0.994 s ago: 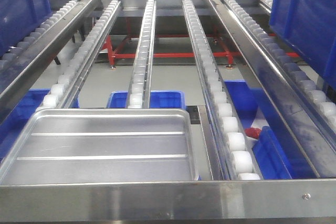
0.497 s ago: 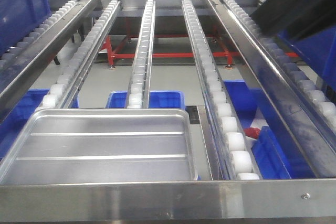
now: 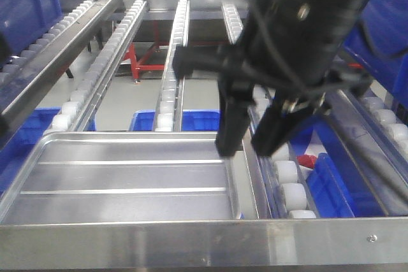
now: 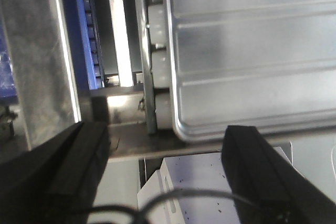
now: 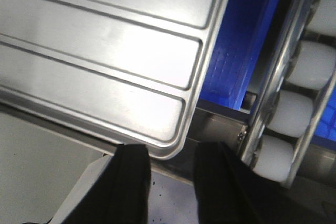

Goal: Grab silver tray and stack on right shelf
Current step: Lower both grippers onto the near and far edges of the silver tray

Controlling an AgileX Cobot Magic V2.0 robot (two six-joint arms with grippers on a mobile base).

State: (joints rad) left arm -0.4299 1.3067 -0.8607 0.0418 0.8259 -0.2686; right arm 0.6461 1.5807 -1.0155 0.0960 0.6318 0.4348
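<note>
The silver tray point(image 3: 127, 176) lies flat on the steel roller tracks at the near left, against the front bar, with two ribs across its base. My right gripper point(image 3: 243, 150) hangs open over its right edge. One finger point(image 3: 226, 141) is at the rim and the other is above the neighbouring roller track. The right wrist view has the tray point(image 5: 105, 51) with its near right corner just ahead of my open right gripper point(image 5: 170, 150). My left gripper point(image 4: 165, 132) is open by the tray's point(image 4: 252, 51) near left corner, holding nothing. The right shelf is out of view.
A steel front bar point(image 3: 191, 240) runs along the near edge. Roller tracks point(image 3: 172, 74) slope away. Blue bins point(image 3: 191, 120) sit under the rack, and blue crates point(image 3: 382, 23) stand on the right. A white box point(image 4: 210, 192) lies under the bar.
My right arm has swung in from the upper right and come down to the tray's right edge. The tray has not moved.
</note>
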